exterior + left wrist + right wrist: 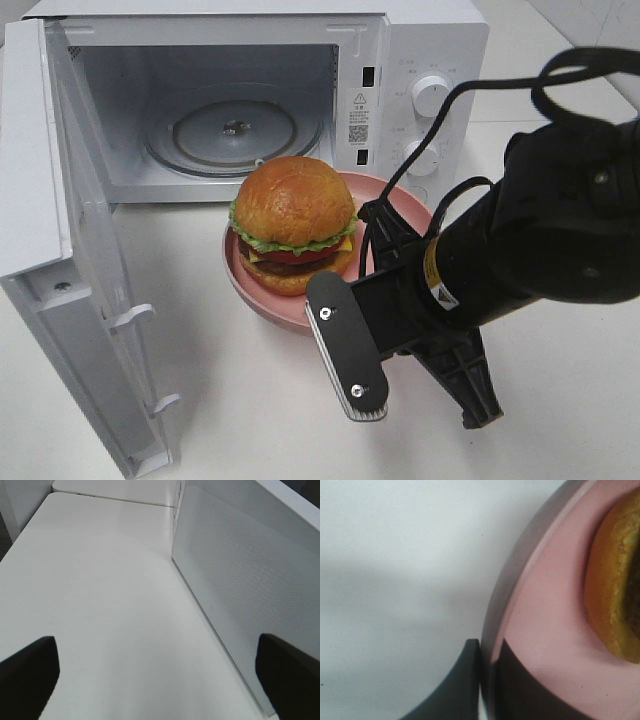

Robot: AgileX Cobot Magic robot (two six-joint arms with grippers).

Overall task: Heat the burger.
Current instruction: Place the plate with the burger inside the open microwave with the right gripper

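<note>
— Where's the burger [294, 225]?
— Mid-counter on the pink plate [400, 200], just before the open microwave [430, 45], its door [40, 200] swung toward the front edge.
— Grippers?
— The right gripper [485, 652] pinches the plate's rim; the left gripper [157, 645] gapes, empty, beside the door.

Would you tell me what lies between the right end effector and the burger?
Only bare pink plate separates end effector and burger, shown in the right wrist view.

The burger [295, 225] is being shown in golden-brown, green, yellow, red and dark brown layers; the plate [265, 300] is being seen in pink; the microwave [440, 45] and table [250, 400] are being rendered in white; the door [240, 590] is being patterned with fine grey dots.
</note>
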